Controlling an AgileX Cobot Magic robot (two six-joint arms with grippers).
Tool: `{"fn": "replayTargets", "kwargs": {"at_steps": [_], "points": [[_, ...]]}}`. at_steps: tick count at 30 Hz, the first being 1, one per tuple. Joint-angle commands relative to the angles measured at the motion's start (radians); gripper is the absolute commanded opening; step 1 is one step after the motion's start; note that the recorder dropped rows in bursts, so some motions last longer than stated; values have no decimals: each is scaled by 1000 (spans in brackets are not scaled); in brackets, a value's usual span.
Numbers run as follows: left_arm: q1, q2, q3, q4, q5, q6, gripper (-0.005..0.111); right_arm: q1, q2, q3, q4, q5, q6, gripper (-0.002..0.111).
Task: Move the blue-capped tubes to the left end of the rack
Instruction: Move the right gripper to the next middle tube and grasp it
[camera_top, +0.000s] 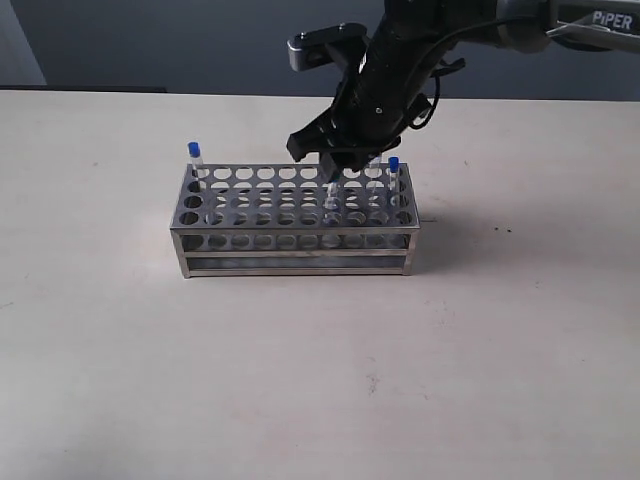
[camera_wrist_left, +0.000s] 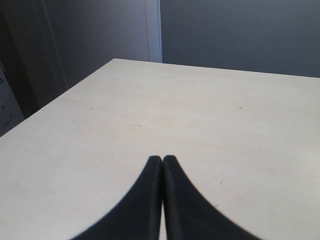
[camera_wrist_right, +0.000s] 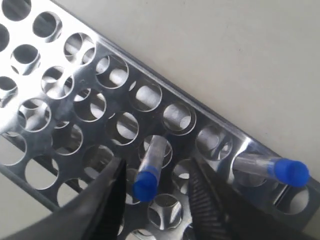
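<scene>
Right of centre in the shiny punched-metal rack (camera_top: 300, 215), a thin clear blue-capped tube (camera_wrist_right: 151, 165) stands between the wide, empty jaws of the black right gripper (camera_wrist_right: 156, 172). Likely light, slick, fragile: pinch just below the cap.

Soft, even light falls on the table (camera_top: 300, 380); a faint shadow is cast to the right of the rack (camera_top: 296, 240) in the exterior view. In the right wrist view, white glare is seen on the rack's plate, and the right gripper (camera_wrist_right: 157, 200) is rendered blurred. The left gripper (camera_wrist_left: 162, 161) is shown as a dark, soft-edged silhouette.
</scene>
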Motion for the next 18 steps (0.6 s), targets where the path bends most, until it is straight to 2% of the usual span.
{"fn": "replayTargets", "kwargs": {"at_steps": [1,3,7,9,18], "points": [[-5,3,4,-5,-10,-2,0,1,6,5,0,-31,-7,40],[-5,3,4,-5,-10,-2,0,1,7,5,0,-38,-7,36],[-5,3,4,-5,-10,-2,0,1,17,5,0,-40,-7,16],[-5,3,4,-5,-10,-2,0,1,24,5,0,-34,-7,10],[-5,3,4,-5,-10,-2,0,1,38,5,8,-29,-7,10]]}}
